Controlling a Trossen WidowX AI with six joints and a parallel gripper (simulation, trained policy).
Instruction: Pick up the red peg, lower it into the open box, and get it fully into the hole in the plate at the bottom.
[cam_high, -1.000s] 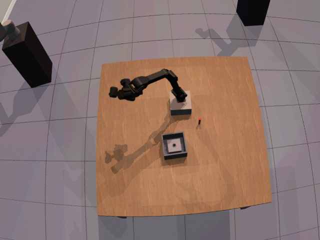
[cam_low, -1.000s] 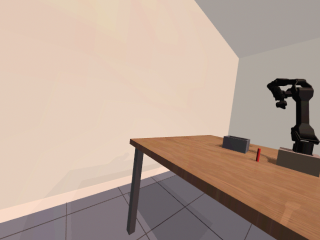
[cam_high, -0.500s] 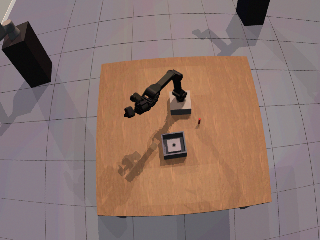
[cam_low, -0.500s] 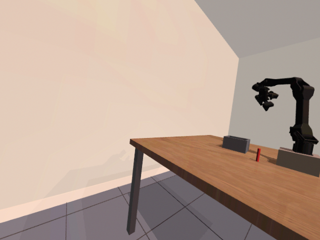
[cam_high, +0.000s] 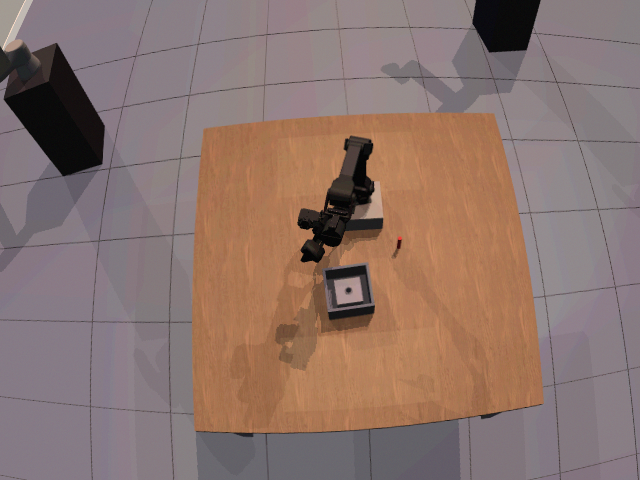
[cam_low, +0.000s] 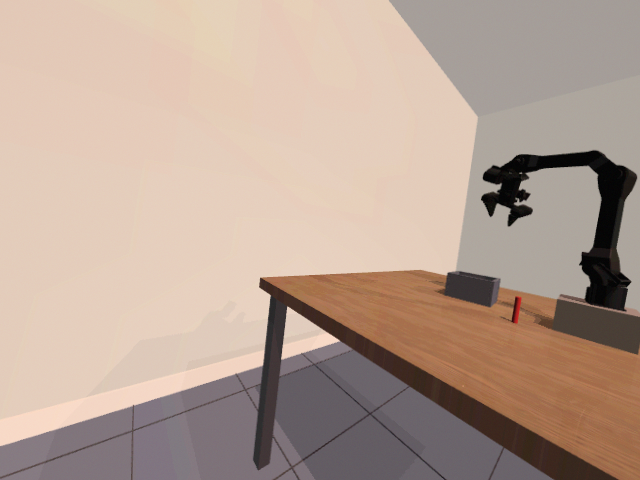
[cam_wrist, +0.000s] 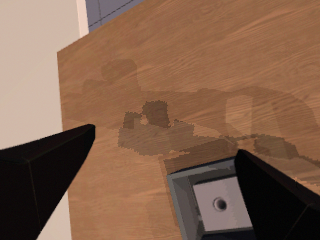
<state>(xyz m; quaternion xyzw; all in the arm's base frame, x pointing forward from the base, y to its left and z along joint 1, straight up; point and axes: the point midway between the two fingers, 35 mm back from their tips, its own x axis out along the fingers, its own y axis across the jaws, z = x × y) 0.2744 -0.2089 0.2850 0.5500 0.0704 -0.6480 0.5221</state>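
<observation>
The red peg stands upright on the table, to the right of the open box in the top view. The dark grey open box stands on the table. The pale plate lies at its bottom, and the hole in it shows and looks empty. My gripper is open with nothing between its fingers. It hangs high above the table, to the left of the peg in the top view. The peg is not in the wrist view.
The arm's base block stands on the wooden table, behind the box and peg in the top view. Dark pedestals stand on the floor beyond the table. A wall shows past the table edge in the wrist view.
</observation>
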